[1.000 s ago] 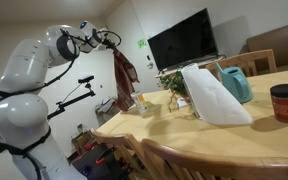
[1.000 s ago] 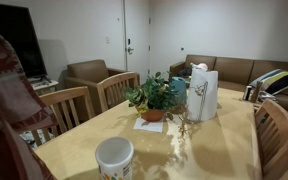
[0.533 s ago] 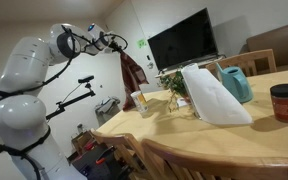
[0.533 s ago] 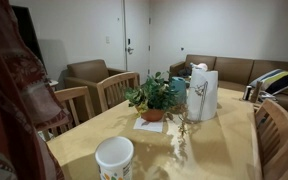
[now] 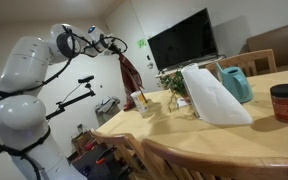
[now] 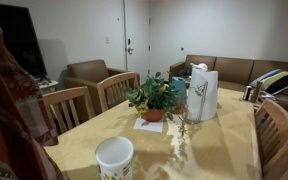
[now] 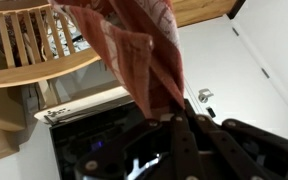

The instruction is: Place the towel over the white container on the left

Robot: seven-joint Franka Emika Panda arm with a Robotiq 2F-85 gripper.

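One towel (image 5: 130,72), one white container (image 6: 114,158), one plant (image 6: 152,97), one jar (image 5: 285,102), chairs (image 6: 117,88) perhaps four.

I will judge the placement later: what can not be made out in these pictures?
- Exterior view: the white container is cut off by the bottom edge.
- There too, the towel, close to the lens, is blurred and cut by the left edge.
- Wrist view: the towel covers the middle; the container does not show; the jaws are dark.
- Exterior view: the container is too small to see inside.

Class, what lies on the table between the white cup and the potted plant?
Beyond the cup, bare yellow tabletop, then white paper under the plant, in an exterior view.
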